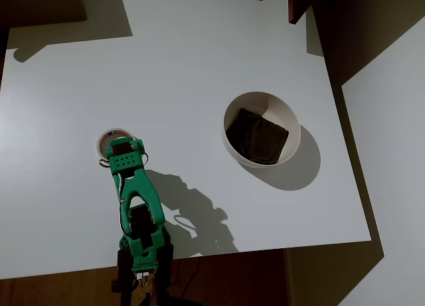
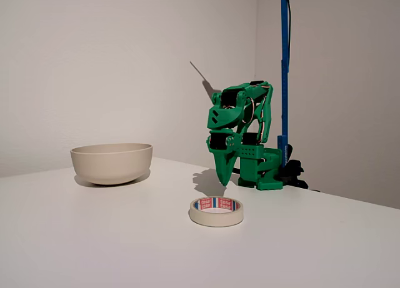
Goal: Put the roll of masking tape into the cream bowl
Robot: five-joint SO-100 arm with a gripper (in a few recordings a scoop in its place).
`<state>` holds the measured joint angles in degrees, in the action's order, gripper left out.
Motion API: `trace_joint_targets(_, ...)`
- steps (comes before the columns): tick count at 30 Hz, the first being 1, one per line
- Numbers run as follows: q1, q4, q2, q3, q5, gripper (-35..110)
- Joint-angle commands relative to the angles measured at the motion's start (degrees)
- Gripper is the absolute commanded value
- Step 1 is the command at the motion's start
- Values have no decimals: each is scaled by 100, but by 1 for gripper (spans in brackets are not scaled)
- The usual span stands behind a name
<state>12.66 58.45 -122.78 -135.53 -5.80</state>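
The green two-finger gripper (image 2: 223,182) points down just behind the flat cream-white roll of masking tape (image 2: 216,212) on the white table (image 2: 94,238); whether its fingers are parted I cannot tell. The round cream bowl (image 2: 112,162) sits well to my right, holding a dark brown folded square (image 1: 257,136).

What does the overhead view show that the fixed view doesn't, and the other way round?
Overhead alone: a dark brown folded item lying inside the bowl. Fixed view alone: red and blue print inside the tape roll, and the gripper pointing down just behind it, above the table. Both: the green arm, bowl and tape, tape still outside the bowl.
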Motion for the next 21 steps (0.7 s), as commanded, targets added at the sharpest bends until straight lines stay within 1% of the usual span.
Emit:
trace_joint_targets(1, 114, -26, 9, 439, -149, 1)
trace_joint_targets(4, 105, -123, 70, 439, -220, 11)
trace_joint_targets(8, 132, -176, 97, 439, -299, 13)
trace_joint_targets(21, 439, -105, 387, 431, -615, 14)
